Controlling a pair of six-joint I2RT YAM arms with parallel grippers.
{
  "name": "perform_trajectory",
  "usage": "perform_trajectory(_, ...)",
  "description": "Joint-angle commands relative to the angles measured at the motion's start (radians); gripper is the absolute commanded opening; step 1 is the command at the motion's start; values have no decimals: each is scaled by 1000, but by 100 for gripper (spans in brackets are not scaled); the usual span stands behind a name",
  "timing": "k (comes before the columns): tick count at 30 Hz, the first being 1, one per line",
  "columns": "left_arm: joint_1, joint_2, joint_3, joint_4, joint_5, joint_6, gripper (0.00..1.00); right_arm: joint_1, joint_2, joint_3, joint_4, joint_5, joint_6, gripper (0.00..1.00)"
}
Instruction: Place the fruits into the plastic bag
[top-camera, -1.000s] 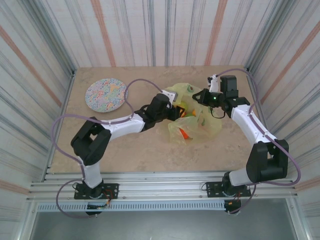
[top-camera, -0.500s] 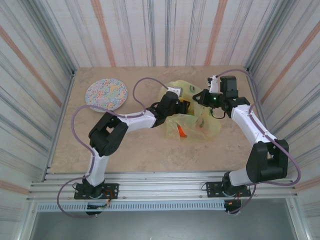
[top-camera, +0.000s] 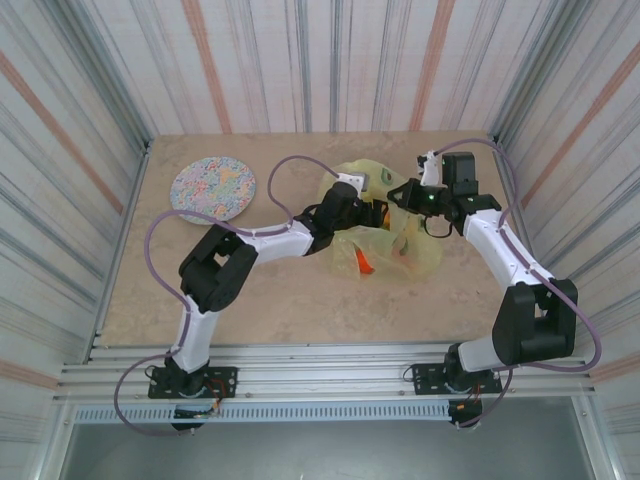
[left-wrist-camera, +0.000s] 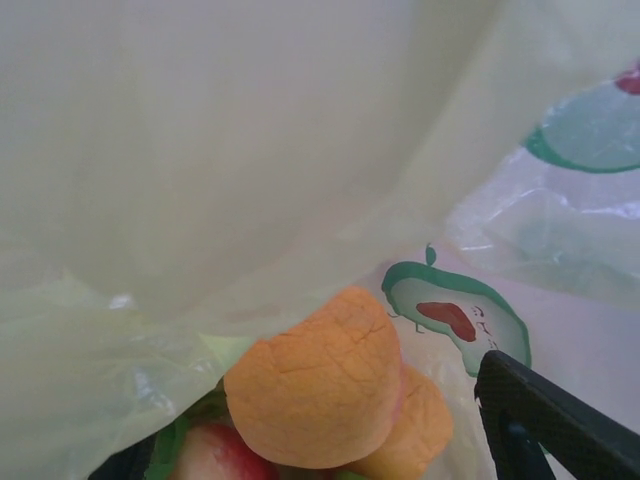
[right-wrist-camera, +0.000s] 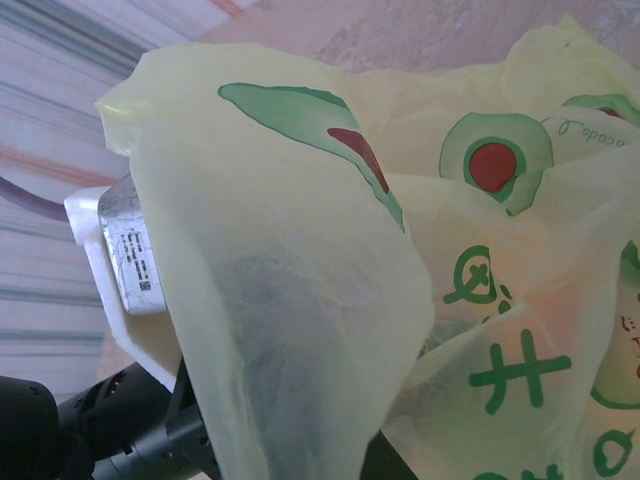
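The left claw (top-camera: 360, 212) has been advanced into the bag (top-camera: 405, 255) and spread, peach (left-wrist-camera: 315, 385) released; the flimsy, slippery rim is pinched by the shut right claw (top-camera: 402, 193).

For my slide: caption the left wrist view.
Inside the plastic bag, an orange fruit lies against a red fruit.

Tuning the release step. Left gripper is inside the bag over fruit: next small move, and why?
Probably back the left gripper straight out of the plastic bag, jaws open. Its finger stands clear of the orange fruit, which rests on others inside, and the right gripper seems to hold the rim up.
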Motion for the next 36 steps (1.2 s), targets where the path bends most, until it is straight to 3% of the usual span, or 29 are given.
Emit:
perform_trajectory(1,-8,-60,-33,1,12,6,85,-16,-18,-16,-13,10,-13,3)
perform_trajectory(25,-7,-498,-491,-86,149,176,86,-50,17,-37,0,-16,-24,3)
perform_trajectory(36,2,-571,-538,-246,15,206,86,-50,19,-54,13,-20,-19,3)
